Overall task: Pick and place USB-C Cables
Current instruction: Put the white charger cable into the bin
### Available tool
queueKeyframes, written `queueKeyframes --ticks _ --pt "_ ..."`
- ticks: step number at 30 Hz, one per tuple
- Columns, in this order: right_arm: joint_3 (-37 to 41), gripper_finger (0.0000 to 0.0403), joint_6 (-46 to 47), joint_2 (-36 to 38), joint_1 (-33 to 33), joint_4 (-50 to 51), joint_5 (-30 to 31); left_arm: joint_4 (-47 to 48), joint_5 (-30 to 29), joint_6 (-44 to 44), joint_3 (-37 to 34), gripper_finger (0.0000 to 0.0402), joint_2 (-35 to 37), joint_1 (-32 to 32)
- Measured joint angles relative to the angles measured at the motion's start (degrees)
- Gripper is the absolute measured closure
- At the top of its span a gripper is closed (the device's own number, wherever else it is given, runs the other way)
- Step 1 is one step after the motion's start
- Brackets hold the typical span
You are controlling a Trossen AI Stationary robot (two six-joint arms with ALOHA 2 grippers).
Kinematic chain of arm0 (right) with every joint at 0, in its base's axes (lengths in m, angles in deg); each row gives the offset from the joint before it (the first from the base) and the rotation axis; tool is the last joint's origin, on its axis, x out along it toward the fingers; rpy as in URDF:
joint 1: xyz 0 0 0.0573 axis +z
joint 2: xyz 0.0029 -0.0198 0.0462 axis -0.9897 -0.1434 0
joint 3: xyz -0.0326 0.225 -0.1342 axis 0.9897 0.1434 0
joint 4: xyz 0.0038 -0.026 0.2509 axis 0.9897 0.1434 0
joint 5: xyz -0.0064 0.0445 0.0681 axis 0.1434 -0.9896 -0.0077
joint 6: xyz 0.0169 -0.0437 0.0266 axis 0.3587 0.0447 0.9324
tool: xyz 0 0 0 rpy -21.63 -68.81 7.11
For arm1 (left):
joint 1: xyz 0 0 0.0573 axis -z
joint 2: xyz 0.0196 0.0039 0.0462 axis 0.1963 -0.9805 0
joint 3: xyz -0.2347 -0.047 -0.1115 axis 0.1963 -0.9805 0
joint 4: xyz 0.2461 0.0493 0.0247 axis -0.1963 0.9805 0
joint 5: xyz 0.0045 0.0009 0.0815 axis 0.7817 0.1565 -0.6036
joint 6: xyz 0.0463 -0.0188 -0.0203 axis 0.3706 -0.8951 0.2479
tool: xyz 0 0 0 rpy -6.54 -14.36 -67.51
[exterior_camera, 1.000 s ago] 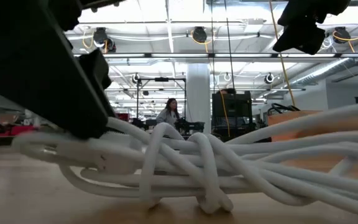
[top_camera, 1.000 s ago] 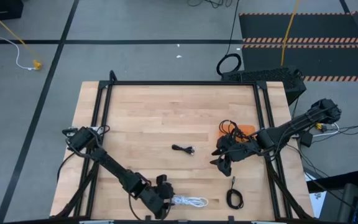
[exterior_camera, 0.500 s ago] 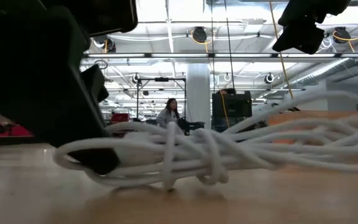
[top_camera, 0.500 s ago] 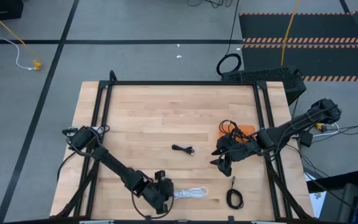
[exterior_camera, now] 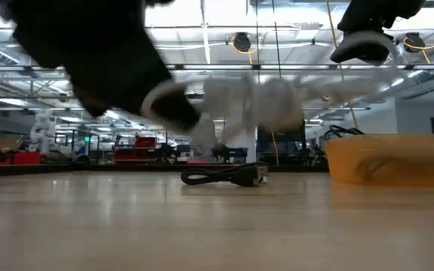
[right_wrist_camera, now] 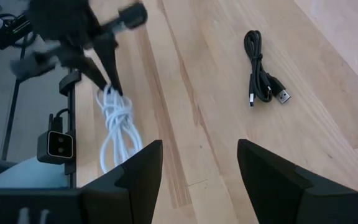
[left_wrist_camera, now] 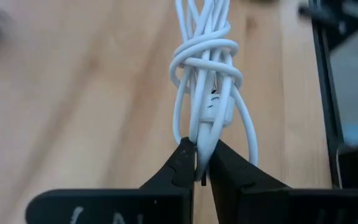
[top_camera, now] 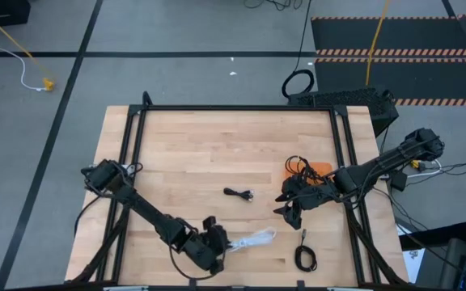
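One white cable [top_camera: 252,239], pinched by the left gripper [left_wrist_camera: 202,163], points lengthwise toward the orange tray [top_camera: 320,168]; right gripper [right_wrist_camera: 197,165] spread.

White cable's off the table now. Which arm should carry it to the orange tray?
Left. Its pincer is already shut on the white cable, lifted clear of the wood. The right pincer hangs open and empty beside the orange tray; using it would mean a handover.
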State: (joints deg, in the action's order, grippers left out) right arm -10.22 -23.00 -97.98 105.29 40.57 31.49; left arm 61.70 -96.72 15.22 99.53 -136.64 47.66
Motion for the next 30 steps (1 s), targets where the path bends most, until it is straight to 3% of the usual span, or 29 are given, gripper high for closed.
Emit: queueKeyframes --ticks 6,10,14,19,24,30 --pt "0.01 0.0204 -3.77 0.04 -0.07 0.0 0.08 6.2 -11.04 -1.06 -0.04 0.0378 6.84 -0.55" --pt "0.0 0.0204 -6.54 0.28 -0.09 -0.07 0.53 10.29 -21.42 -2.84 -0.07 0.0378 12.02 -0.7" --pt "0.02 0.0204 -10.69 0.26 -0.09 -2.55 5.03 10.93 -28.04 -1.0 -0.07 0.0378 16.11 -0.83" --pt "0.02 0.0201 -20.25 0.26 -1.72 -14.01 11.26 8.72 -31.52 2.31 -0.07 0.0376 17.66 -2.27" --pt "0.01 0.0176 -28.47 0.26 -4.28 -25.52 10.63 4.13 -31.87 3.75 -0.04 0.0371 17.19 -4.55" --pt "0.01 0.0142 -32.37 0.26 -5.52 -30.9 10.59 3.45 -33.89 5.07 -0.04 0.0369 16.81 -6.12"
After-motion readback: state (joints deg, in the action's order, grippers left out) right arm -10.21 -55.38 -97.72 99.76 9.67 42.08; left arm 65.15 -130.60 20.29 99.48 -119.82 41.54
